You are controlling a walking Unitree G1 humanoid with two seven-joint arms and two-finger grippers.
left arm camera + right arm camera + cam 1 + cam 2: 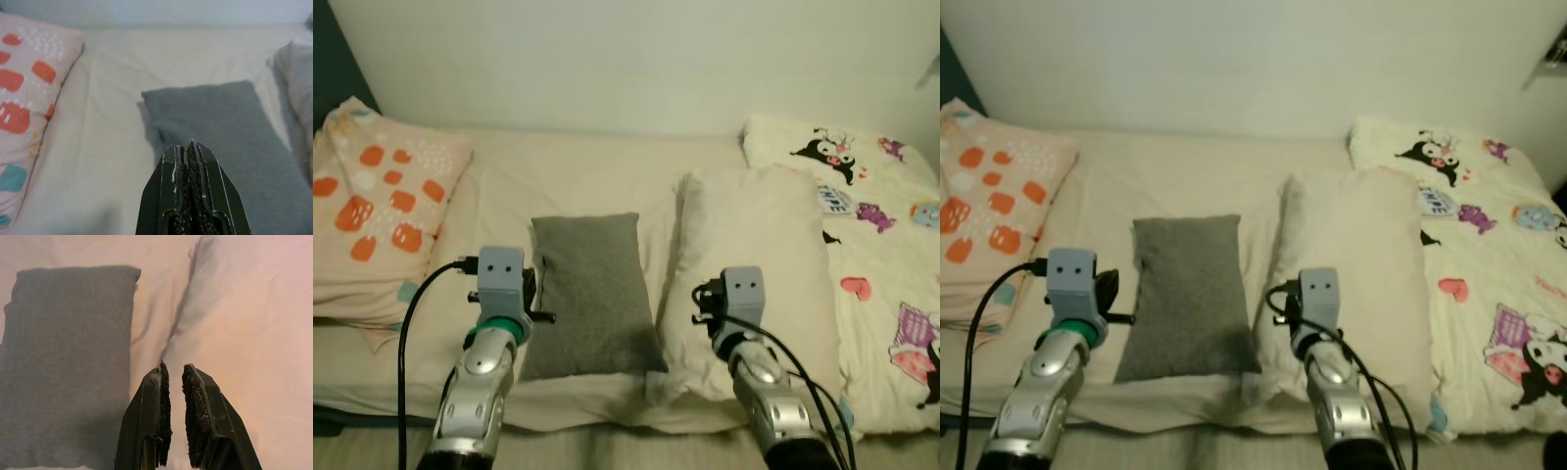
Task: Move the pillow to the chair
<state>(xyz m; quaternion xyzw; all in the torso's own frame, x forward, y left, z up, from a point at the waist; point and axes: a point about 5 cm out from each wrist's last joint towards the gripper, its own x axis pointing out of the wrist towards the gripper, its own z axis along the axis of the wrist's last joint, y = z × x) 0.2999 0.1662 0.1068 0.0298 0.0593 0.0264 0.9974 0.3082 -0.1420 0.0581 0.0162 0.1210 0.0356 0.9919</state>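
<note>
Pillows (pixel 590 291) on cream bed (pixel 558 176), pale wall (pixel 607 59)

- Left gripper (pixel 188 147): both black fingers pressed together, no gap at the tips, nothing between them.
- Tips sit by the left edge of the grey pillow (pixel 230 132); contact cannot be told.
- Grey pillow lies flat on the cream bedsheet (pixel 112 122).
- Orange-patterned pillow (pixel 29 98) lies apart from it.
- Edge of a pale pillow (pixel 298 78) just beside the grey one.
</note>
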